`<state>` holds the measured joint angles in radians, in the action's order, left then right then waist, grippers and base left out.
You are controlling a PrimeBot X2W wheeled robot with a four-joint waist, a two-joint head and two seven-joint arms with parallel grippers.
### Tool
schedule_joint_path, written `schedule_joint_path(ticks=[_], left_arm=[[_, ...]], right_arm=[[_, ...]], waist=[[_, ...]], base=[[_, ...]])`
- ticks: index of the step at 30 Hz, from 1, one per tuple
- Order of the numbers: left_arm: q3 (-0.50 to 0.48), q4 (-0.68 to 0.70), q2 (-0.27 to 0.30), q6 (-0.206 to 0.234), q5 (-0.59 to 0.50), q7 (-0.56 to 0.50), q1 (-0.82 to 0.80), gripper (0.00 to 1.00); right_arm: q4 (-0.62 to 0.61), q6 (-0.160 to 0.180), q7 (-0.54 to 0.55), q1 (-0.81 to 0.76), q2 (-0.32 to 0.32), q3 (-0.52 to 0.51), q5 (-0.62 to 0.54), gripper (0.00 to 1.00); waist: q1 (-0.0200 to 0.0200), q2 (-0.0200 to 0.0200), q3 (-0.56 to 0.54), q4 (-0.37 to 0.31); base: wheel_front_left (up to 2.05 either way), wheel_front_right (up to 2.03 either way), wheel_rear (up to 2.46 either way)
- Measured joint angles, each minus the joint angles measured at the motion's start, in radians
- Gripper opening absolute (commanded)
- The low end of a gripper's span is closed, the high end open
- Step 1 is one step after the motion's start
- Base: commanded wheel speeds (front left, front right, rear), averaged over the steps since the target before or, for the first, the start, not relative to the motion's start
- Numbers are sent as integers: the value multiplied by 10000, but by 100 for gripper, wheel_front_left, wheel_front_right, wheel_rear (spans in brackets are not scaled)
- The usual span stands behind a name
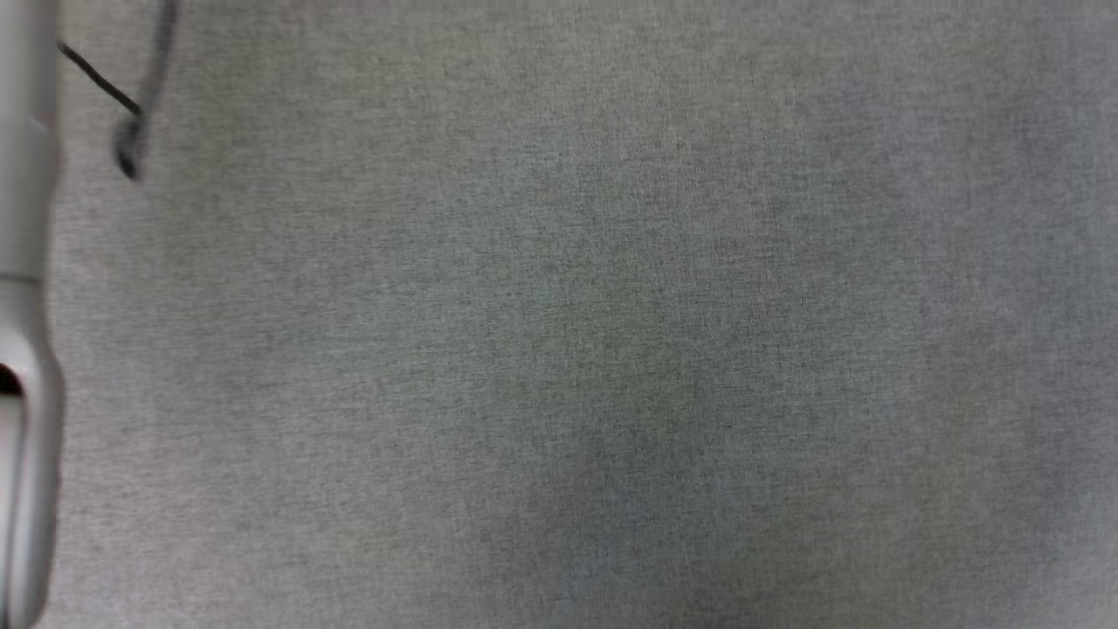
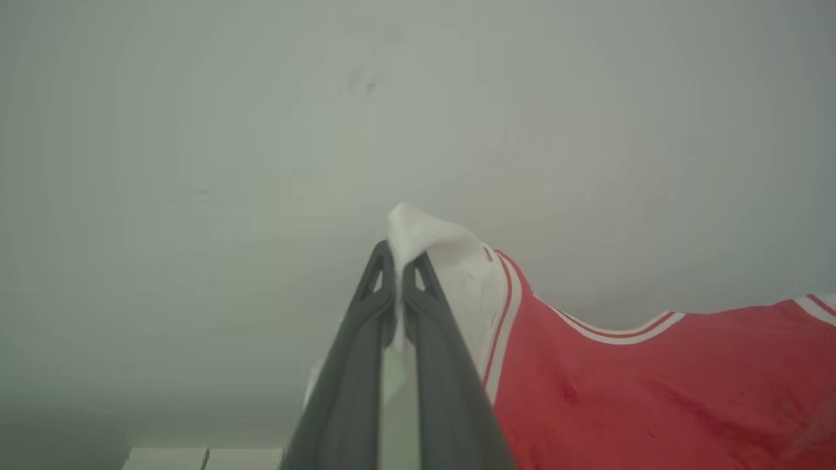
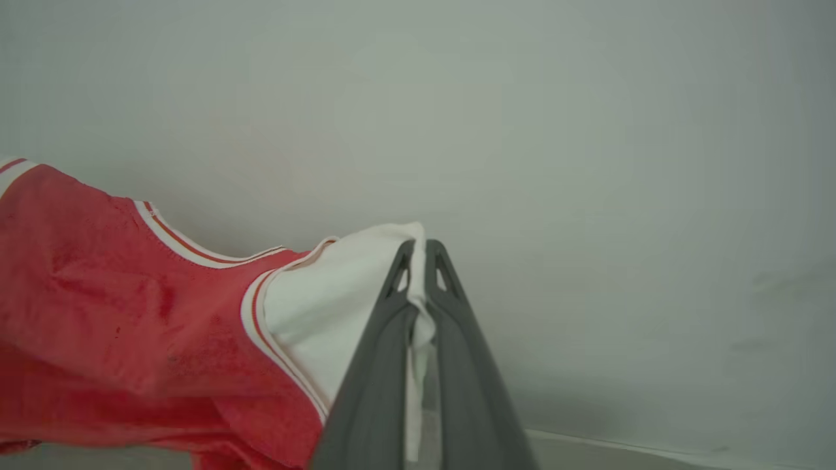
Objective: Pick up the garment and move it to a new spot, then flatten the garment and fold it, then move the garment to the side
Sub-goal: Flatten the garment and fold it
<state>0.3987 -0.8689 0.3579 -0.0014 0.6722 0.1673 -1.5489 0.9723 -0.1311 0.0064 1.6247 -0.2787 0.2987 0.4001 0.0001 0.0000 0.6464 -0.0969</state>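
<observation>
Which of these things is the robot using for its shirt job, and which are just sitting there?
For the job:
- the garment, red with white sleeves
- the left hand, shut on white sleeve cloth
- the right hand, shut on white sleeve cloth too

Just lying about:
- the grey surface
- the black cable

The garment (image 2: 653, 391) is soft, matt cloth. Its red body has a fine, slightly mottled knit, its sleeves are plain white cloth, and its red-and-white trim lies flat and smooth. The left end effector (image 2: 398, 261) and the right end effector (image 3: 419, 251), each pinching white sleeve cloth, look like smooth, matt, dark grey plastic. The grey surface (image 1: 611, 349) is heathered woven cloth, matt and finely grained. At its left, the pale forearm (image 1: 26, 262) is smooth with a faint sheen.
</observation>
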Motion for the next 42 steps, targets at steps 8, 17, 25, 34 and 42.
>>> schedule_joint_path(ticks=[8,17,25,34,42], left_arm=[[-238,-299,-196,-514,539,757,2725,0],[-930,978,-196,-412,798,930,7096,0],[-1505,3455,-115,393,826,941,11775,0],[-1722,6358,454,1720,1066,247,15527,0],[-1820,7960,608,2589,1333,-290,17678,0]], right_arm=[[178,0,-433,-2659,19,1273,951,0],[-913,0,-767,-6593,-362,2061,2322,0],[-2679,0,-744,-10088,-1099,1668,2997,0],[-5039,0,466,-14142,-1323,-209,2767,0],[-7248,0,2694,-17616,31,-2316,984,0]], waist=[[-1,0,-979,217],[-2,0,-2804,348],[-3,0,-4604,483],[-5,0,-6053,645],[-6,0,-6582,781]], base=[[0,0,0],[0,0,0],[0,0,0],[0,0,0],[0,0,0]])
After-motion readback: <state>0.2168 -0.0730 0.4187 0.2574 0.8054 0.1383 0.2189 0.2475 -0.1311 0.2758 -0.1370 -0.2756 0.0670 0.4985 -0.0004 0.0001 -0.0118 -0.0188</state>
